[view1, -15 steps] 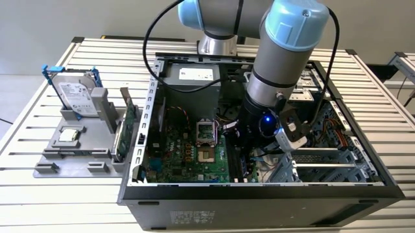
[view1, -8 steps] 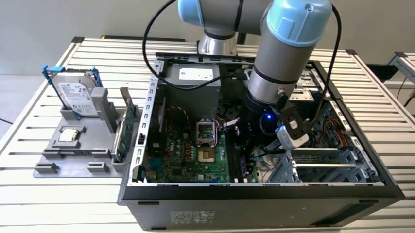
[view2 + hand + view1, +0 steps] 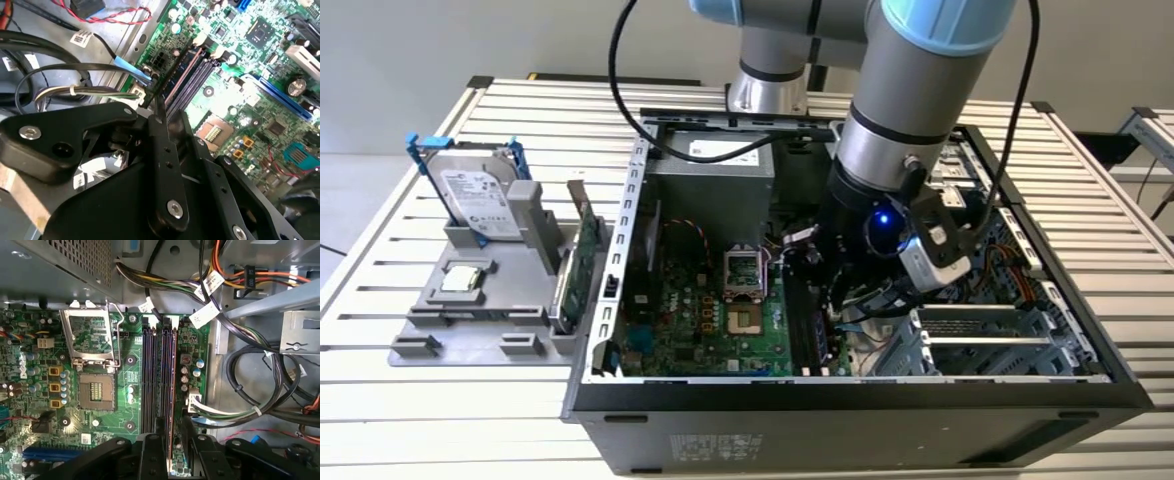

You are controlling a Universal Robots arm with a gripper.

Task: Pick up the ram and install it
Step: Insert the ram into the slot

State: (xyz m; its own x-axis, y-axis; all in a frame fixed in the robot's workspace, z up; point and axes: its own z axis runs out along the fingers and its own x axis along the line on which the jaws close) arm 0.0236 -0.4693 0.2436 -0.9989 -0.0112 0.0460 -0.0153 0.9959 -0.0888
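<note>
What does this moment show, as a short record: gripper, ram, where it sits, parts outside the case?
gripper: gripper shut on the ram, inside the open computer case
ram position: edge-on, lined up along the memory slots, beside the open processor socket
seated in slot: cannot tell
outside the case: hard drive and green expansion card, both upright in the grey holder

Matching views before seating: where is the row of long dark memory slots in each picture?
Exterior view: the row of long dark memory slots, inside the case, on the exterior view's right of the square silver CPU socket.
First wrist view: the slots beside that socket.
Second wrist view: the slots again beside it.
Shared landmark: the socket.
</note>
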